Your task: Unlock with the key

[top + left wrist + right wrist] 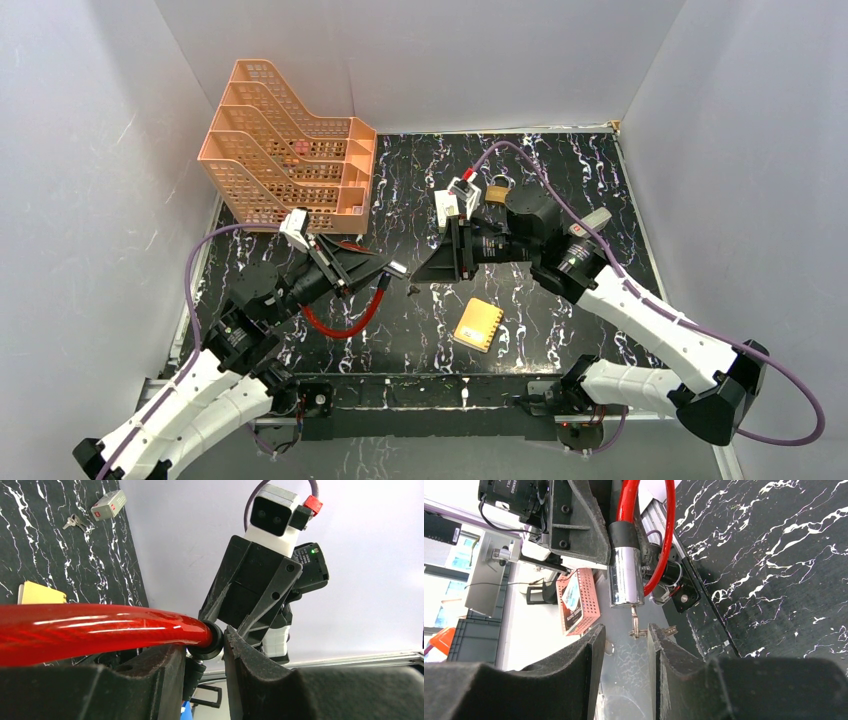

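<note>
One key (635, 625): tip seated in the chrome lock end (625, 575) of the red cable (667, 540).
Right pincer (625, 636): released, one finger set on either side of the key.
Left pincer (204, 644): clenched on the red cable at its black collar.
Bench (560, 330): black, white-veined.

White-shelled arms (650, 315), black joints (715, 405), purple cables (189, 280), black jaws.

the key (635, 626) has its tip hidden inside the chrome barrel (625, 577); from above it is a speck too small to read. the cable (667, 535) runs off the top edge. the padlock (495, 193) is half hidden behind the right wrist.
</note>
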`<state>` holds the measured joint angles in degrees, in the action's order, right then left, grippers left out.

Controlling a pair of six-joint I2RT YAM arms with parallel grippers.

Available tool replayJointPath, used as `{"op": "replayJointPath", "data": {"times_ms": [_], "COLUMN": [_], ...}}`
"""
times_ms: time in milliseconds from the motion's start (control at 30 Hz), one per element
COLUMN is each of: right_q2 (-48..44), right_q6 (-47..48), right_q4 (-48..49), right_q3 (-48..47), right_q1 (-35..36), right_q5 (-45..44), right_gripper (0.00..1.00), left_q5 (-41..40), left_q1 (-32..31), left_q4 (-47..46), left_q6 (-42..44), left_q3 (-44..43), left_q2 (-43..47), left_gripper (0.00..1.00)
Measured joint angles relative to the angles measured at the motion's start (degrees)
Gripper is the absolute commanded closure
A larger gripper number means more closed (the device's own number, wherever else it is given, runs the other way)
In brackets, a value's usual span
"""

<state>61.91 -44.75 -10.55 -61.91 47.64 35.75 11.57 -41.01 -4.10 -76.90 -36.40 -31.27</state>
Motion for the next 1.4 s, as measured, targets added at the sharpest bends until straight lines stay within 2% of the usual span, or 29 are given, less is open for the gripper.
{"op": "replayJointPath", "data": {"times_ms": [167,400,833,1400], "right_q2": [0.48,0.48,0.48,1.88], "right_q6": [0.15,0.17,0.11,-3.15], "right_q4": [-0.11,-0.5,-0.9,1.73], "right_q3": [0.0,0.0,0.59,1.51], "right_q1": [0.76,0.76,0.76,1.55], "right_q5": [-0.04,-0.26,-0.42,0.44], "right_gripper": [0.68,0.64,1.0,1.0], "left_q5": [0.0,0.02,-0.07,-0.02], "left_q1": [0.0,0.0,0.0,0.68], "left_q4": [-0.09,-0.15,-0.09,-4.31], "left_q6": [0.0,0.0,-0.13,-2.29], "left_q3": [-0.17,-0.68,-0.72,0.5], "left_q2": [-0.68,-0.68,-0.52,-3.45], "left_gripper": [1.0,1.0,1.0,1.0]}}
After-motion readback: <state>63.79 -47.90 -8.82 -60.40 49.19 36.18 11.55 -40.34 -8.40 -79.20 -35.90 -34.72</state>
